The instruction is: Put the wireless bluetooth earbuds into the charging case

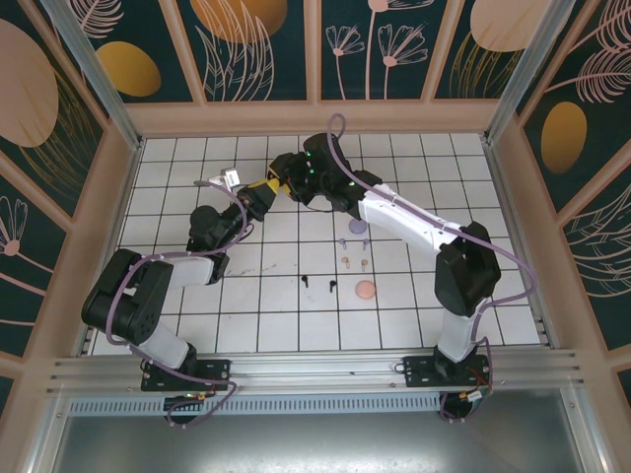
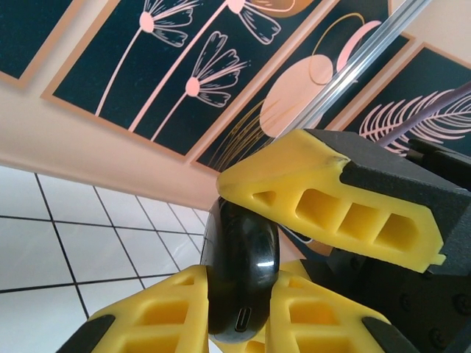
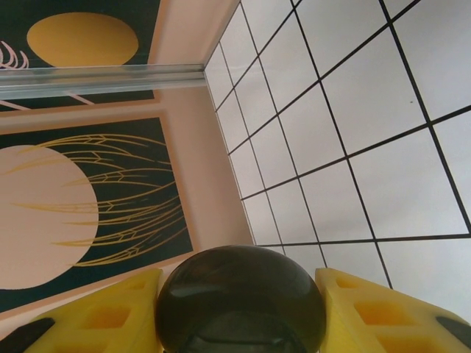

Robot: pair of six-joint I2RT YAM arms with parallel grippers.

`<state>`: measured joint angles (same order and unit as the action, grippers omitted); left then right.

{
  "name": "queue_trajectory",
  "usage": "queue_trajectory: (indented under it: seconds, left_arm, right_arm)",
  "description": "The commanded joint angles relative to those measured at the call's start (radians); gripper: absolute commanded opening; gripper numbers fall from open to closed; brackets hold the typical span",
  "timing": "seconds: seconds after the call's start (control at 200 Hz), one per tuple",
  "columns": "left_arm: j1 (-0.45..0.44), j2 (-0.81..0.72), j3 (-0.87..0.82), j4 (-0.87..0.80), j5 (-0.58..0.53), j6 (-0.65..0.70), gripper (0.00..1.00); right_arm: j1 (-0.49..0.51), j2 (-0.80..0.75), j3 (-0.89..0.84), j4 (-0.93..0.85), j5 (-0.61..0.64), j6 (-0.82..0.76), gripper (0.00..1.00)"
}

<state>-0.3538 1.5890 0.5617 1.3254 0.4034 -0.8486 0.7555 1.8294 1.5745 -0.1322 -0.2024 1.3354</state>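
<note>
Six tiny stemmed earbuds lie loose on the white gridded table [image 1: 473,296], right of centre and in front of the arms' meeting point. The two black earbuds [image 1: 332,286] are nearest the bases. The two pinkish-tan earbuds [image 1: 346,261] are just beyond them, and the two lavender earbuds [image 1: 344,240] are farthest. Each is far smaller than a tile, and their finer shape is too small to make out. A round lavender case [image 1: 357,228] sits just past the lavender pair, and a round pinkish-tan case [image 1: 366,289] lies beside the black pair. The black charging case [image 2: 239,254] is off the table, held up between both arms over the far-centre tiles. It is a glossy, rounded pebble that looks closed, with a small slot-shaped port on its lower edge in the left wrist view. The left gripper [image 2: 239,298] has its yellow fingers pressed against the case's flat faces, so it stands on edge between them. In the right wrist view the right gripper [image 3: 239,305] holds the dark dome of the same case [image 3: 239,287] across its wider span, with a yellow finger tight against each side. One of those fingers [image 2: 324,206] shows above the case in the left wrist view. From above, the two grippers meet tip to tip, left [image 1: 264,193] and right [image 1: 284,182].
</note>
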Motion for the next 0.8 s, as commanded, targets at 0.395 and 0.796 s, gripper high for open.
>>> queue_trajectory:
  seconds: [0.395,0.796]
  left_arm:
    - [-0.008,-0.040,-0.004,0.069,0.027,-0.047,0.00]
    - [-0.007,-0.046,0.035,-0.107,0.177,0.023,0.00]
  right_arm:
    - [-0.049,-0.125,-0.068,0.029,0.018,-0.078,0.88]
    - [-0.246,-0.438,-0.444,0.182,-0.079,-0.614,0.87]
